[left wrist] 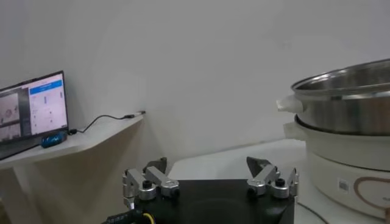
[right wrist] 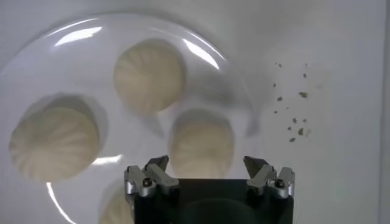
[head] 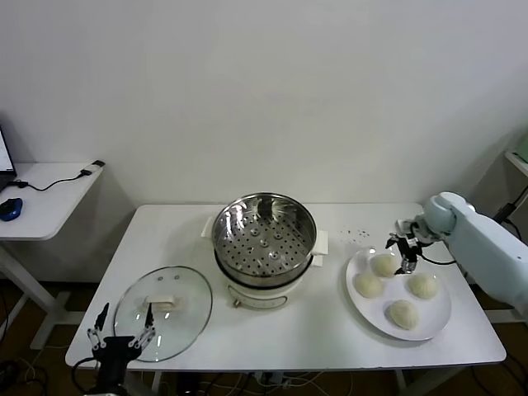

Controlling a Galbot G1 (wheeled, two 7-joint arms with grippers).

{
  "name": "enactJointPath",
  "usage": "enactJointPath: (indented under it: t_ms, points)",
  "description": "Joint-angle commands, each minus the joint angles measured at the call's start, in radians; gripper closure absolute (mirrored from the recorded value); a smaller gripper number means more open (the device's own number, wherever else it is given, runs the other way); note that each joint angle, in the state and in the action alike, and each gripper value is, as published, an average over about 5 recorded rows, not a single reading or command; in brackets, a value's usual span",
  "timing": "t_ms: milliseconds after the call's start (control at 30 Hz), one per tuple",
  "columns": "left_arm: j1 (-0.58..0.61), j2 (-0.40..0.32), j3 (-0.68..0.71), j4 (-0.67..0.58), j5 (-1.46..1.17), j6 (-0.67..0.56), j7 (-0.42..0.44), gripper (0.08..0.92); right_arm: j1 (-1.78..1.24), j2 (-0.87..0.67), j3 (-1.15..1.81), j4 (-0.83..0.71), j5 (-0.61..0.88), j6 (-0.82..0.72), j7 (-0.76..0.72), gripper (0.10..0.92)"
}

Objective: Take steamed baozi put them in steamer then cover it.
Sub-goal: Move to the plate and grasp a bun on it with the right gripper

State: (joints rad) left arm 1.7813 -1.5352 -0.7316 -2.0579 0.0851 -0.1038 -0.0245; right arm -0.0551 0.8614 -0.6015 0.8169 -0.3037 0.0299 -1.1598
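Note:
The shiny steel steamer stands uncovered at mid-table on its white base, its perforated tray bare. Several cream baozi lie on a white plate at the right. My right gripper hovers open just above the baozi at the back of the plate. In the right wrist view that baozi lies between the spread fingers of the right gripper, apart from them. The glass cover lies flat at front left. My left gripper stands open by the cover's near edge, holding nothing, and shows again as the left gripper.
A white side desk with a blue mouse and a lit screen stands to the left of the table. Dark specks dot the tabletop between plate and steamer. The table's front edge runs just below the cover and plate.

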Motion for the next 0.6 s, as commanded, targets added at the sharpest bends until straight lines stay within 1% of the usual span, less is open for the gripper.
enactJointPath:
  t_ms: [33, 333, 600]
  points:
    - [-0.005, 0.001, -0.002, 0.006, 0.005, 0.003, 0.001, 0.177, 0.055, 0.073, -0.072, -0.114, -0.023, 0.016, -0.018, 0.203]
    - [-0.009, 0.001, -0.002, 0.012, 0.017, 0.002, 0.0, 0.177, 0.045, 0.072, -0.062, -0.12, -0.028, 0.026, -0.026, 0.213]
    - [-0.006, 0.001, -0.002, 0.01, 0.026, 0.0, -0.001, 0.177, 0.043, 0.077, -0.052, -0.128, -0.026, 0.034, -0.031, 0.307]
